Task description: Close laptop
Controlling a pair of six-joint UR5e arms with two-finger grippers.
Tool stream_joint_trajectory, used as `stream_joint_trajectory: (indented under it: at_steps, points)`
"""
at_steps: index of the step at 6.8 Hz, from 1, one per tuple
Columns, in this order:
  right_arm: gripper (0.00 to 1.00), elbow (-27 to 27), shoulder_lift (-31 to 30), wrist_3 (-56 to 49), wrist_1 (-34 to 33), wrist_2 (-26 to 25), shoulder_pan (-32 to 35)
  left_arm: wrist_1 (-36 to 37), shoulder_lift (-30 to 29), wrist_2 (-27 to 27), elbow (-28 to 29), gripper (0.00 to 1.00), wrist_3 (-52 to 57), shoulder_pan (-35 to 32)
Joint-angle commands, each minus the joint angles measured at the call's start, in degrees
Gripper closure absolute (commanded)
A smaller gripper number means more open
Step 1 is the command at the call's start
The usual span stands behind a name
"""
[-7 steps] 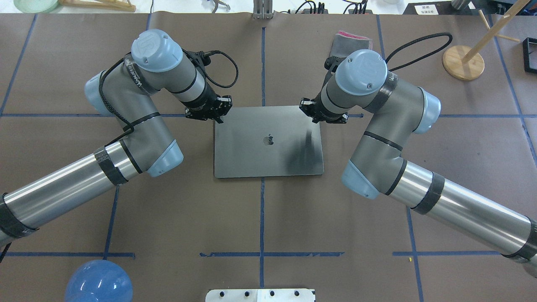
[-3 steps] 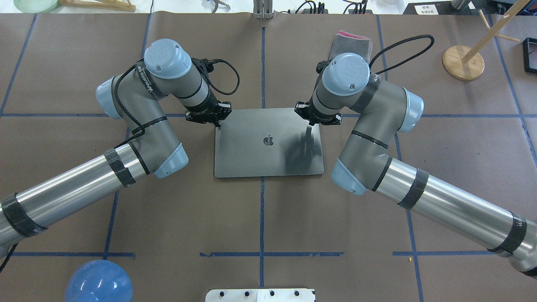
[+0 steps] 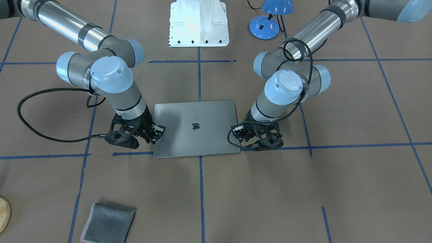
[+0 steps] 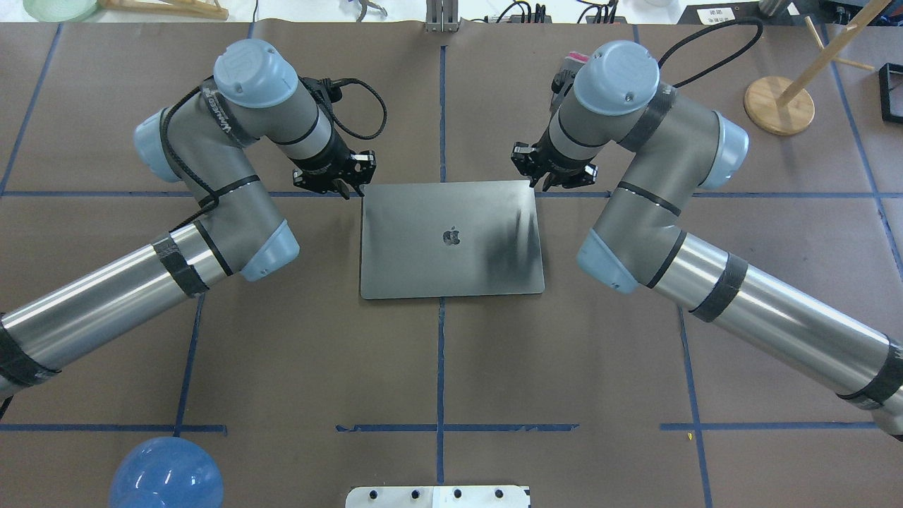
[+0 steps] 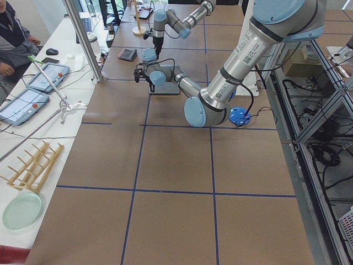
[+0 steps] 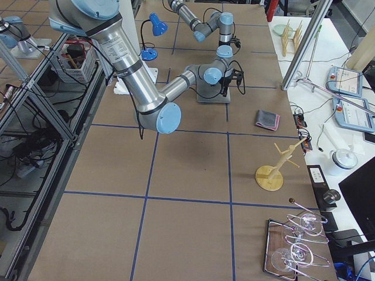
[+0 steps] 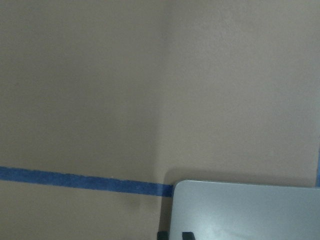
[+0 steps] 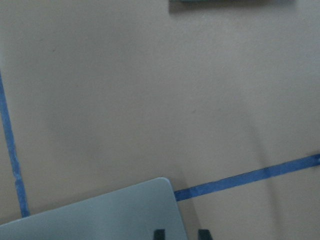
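- Table: brown paper with a blue tape grid. Bare surface lies on all four sides of the laptop.
- Laptop: lid down flat, logo up, at the table's centre and square to the tape lines. The near edge and both side edges are unobstructed.
- Left gripper: just off the laptop's far-left corner. Fingertips are drawn nearly together, grasping nothing.
- Right gripper: at the far-right corner, likewise narrowed and holding nothing.
- Grey cloth: folded, well apart from the laptop, beyond its far edge.
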Motion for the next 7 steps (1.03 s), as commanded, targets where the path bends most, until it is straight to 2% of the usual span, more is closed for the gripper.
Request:
stream_joint_trajectory:
  at_steps: [1,2,3,4,5,7]
  points:
    - [0.00,9.07,-5.22,-15.04,-11.48,4.98,6.85,4.69,6.27,-7.64,-8.85,0.00,6.47,-8.08]
    - [0.00,13.56,-9.43,-27.75,-17.20,6.64,12.19,13.17,11.36,-8.45,-15.86,0.00,18.53,-11.77]
    - [0.00,17.00,-14.96,-38.84,-21.00,9.18,17.64,24.13,13.85,-8.46,-21.32,0.00,32.75,-17.38]
    - [0.00,17.64,-19.89,-49.92,-21.47,12.43,23.26,32.59,18.13,-8.37,-24.77,0.00,47.86,-22.39]
    - [0.00,19.13,-25.76,-59.95,-21.48,13.94,28.36,37.46,21.31,-8.28,-24.72,0.00,61.41,-28.10]
    - [0.00,20.99,-37.63,-78.58,-21.48,15.35,39.43,40.14,29.29,-8.37,-22.53,0.00,81.15,-40.49]
